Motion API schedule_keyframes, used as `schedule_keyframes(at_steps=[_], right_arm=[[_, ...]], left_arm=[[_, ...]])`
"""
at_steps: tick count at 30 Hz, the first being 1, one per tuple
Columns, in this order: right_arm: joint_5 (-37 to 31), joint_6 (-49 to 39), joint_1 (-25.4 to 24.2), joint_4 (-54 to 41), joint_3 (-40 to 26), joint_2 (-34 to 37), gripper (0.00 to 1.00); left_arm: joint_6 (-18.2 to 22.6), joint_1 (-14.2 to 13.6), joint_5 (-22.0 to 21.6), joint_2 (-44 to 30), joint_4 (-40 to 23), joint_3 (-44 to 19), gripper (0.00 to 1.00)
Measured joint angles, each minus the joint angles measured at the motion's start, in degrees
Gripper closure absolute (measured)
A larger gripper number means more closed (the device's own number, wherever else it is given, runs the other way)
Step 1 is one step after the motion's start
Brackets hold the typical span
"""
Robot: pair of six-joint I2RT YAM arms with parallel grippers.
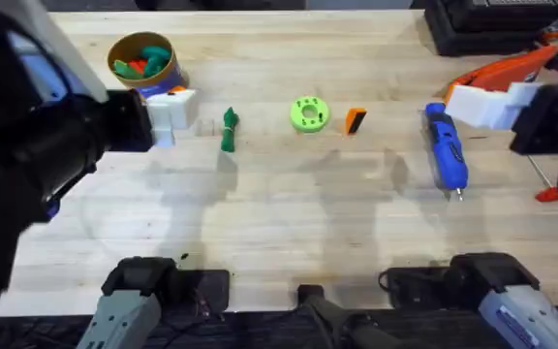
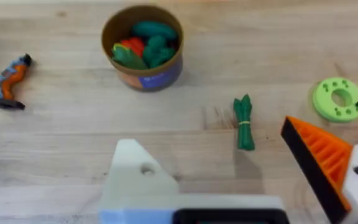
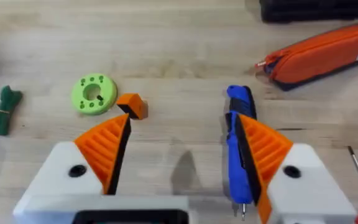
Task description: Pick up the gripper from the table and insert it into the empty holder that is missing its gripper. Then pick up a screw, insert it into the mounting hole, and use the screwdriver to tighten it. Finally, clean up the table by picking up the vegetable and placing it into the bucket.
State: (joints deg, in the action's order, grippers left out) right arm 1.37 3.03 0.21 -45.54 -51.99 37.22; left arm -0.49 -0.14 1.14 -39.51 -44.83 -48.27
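Observation:
The orange gripper [image 1: 356, 120] wedge lies mid-table beside a lime-green disc [image 1: 309, 113]; the right wrist view shows the gripper [image 3: 131, 104] too. My left gripper [image 2: 210, 143] is open, hovering near the bucket [image 1: 143, 60]. One of its fingers is the bare white holder [image 2: 135, 177] with a mounting hole; the other carries an orange pad. The vegetable [image 1: 229, 129] lies just right of it. My right gripper [image 3: 184, 124], open with both orange pads, hangs over the blue screwdriver [image 1: 446, 150]. I cannot make out a screw.
The bucket [image 2: 143, 46] holds several toy vegetables. An orange pouch [image 1: 521, 68] and a black case lie at the back right. A red-handled tool [image 1: 550, 189] rests at the right edge. An orange-and-black tool [image 2: 8, 84] sits left of the bucket.

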Motion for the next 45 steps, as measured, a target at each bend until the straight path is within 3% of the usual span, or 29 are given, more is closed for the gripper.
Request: schedule_keyframes(at_steps=[9, 19, 23, 29, 36, 45], right_arm=[[0.0, 0.2, 0.0, -2.2, -0.8, 3.5, 0.010], [0.0, 0.2, 0.0, -3.3, -0.9, 3.5, 0.010], [0.0, 0.2, 0.0, -3.4, -0.9, 3.5, 0.010], [0.0, 0.2, 0.0, -3.4, -0.9, 3.5, 0.010], [0.0, 0.2, 0.0, -3.4, -0.9, 3.5, 0.011], [0.0, 0.2, 0.0, -3.4, -0.9, 3.5, 0.009]], left_arm=[[0.0, 0.0, 2.3, -6.9, -2.9, -0.6, 0.015], [0.0, 0.0, 3.3, -8.1, -2.5, -0.6, 0.015], [0.0, -1.7, 3.6, -10.7, -4.6, -2.2, 0.015], [-2.1, -7.0, 3.5, -22.7, -8.5, -8.1, 0.016], [-4.3, -11.6, 3.3, -38.2, -8.6, -15.8, 0.015], [-4.7, -12.5, 2.2, -52.4, -4.0, -18.6, 0.015]])
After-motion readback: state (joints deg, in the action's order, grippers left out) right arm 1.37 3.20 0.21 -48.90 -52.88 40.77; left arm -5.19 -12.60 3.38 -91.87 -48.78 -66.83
